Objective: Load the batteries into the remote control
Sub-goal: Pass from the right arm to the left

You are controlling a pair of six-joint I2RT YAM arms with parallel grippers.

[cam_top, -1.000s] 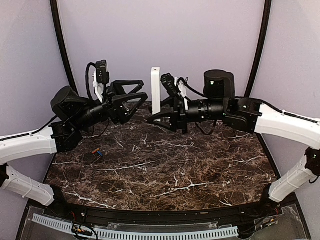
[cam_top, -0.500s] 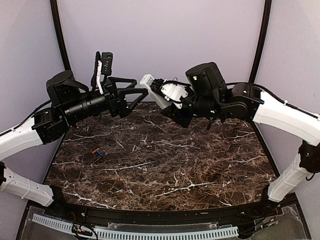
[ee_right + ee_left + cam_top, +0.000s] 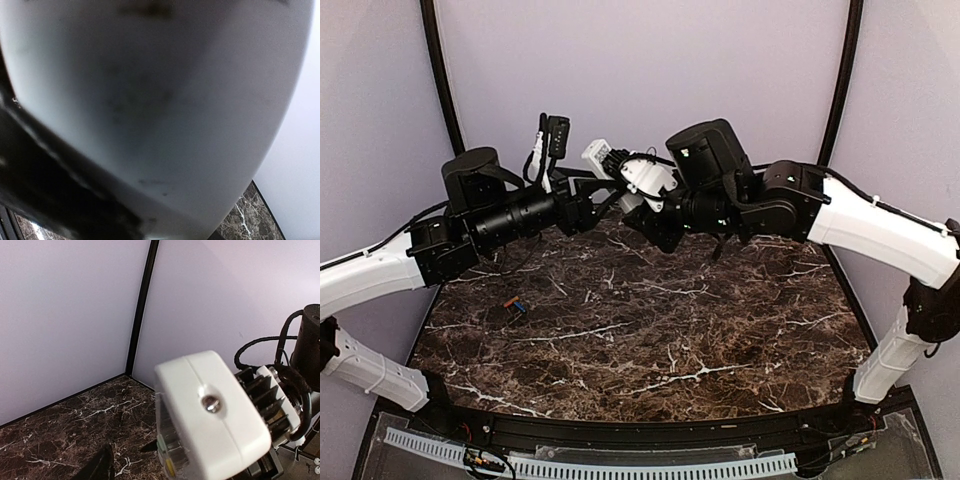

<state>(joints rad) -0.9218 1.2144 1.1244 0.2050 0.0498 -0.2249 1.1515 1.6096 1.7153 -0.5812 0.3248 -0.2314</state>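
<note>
Aloft, R gripper (image 3: 635, 206) holds remote control (image 3: 604, 160) tilted, meeting L gripper (image 3: 610, 192).

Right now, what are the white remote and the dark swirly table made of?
The remote control looks like smooth white plastic: plain, even colour and moulded edges. The table looks like polished dark brown marble with white veins running through it. It could also be a printed marble-look sheet; the pictures cannot settle that.
</note>
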